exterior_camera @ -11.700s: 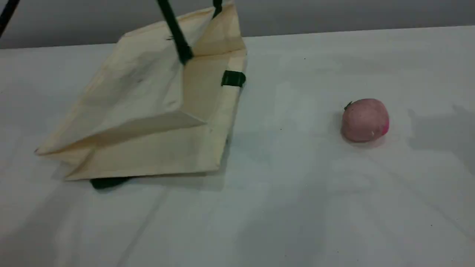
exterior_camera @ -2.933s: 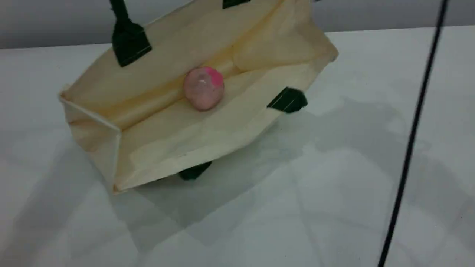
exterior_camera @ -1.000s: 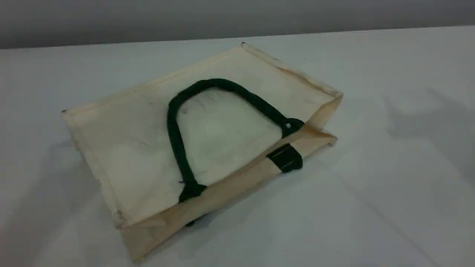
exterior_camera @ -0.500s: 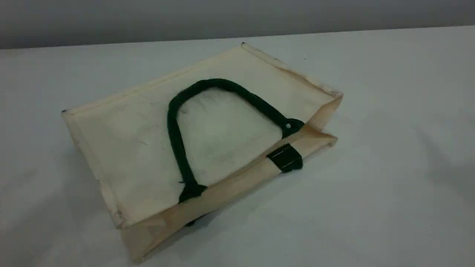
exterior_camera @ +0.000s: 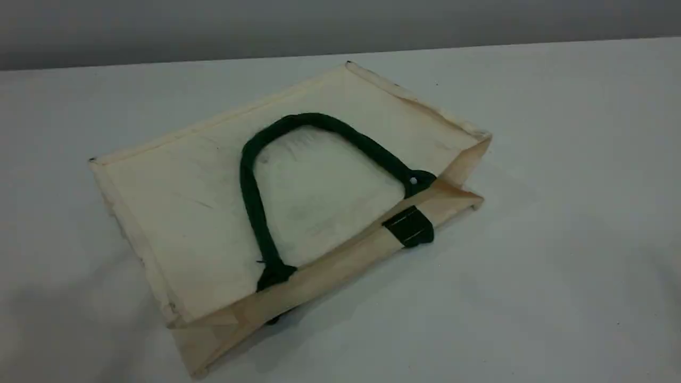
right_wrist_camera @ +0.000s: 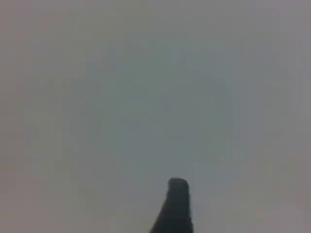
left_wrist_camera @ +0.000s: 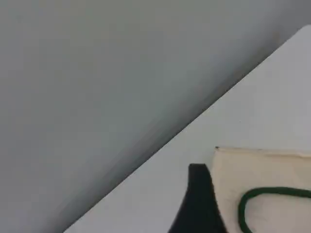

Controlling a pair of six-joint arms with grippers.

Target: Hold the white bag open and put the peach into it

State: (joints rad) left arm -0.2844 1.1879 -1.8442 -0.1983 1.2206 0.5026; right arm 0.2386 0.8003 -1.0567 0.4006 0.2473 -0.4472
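Since the white bag (exterior_camera: pixel 202 213) lies flat, mouth facing near-right, a nudge might roll the unseen peach out; left gripper (left_wrist_camera: pixel 200 187) and right gripper (right_wrist_camera: pixel 177 194) gape wide, holding nothing

White bag (exterior_camera: pixel 186 213) lies flat on tbl (exterior_camera: pixel 532 266).

Only one finger of each hand shows. The left hand (left_wrist_camera: pixel 200 206) presents a matt black fingertip (left_wrist_camera: pixel 199 184) at the 6 o'clock edge of its wrist view: broad at the base, narrowing upward to a blunt, squared-off end with rounded corners, its 9 o'clock flank curving inward. The right hand (right_wrist_camera: pixel 174 211) shows a like fingertip (right_wrist_camera: pixel 177 194), dark charcoal, slimmer, tapering toward 12 o'clock to a rounded top; both are too blurred to tell any surface detail
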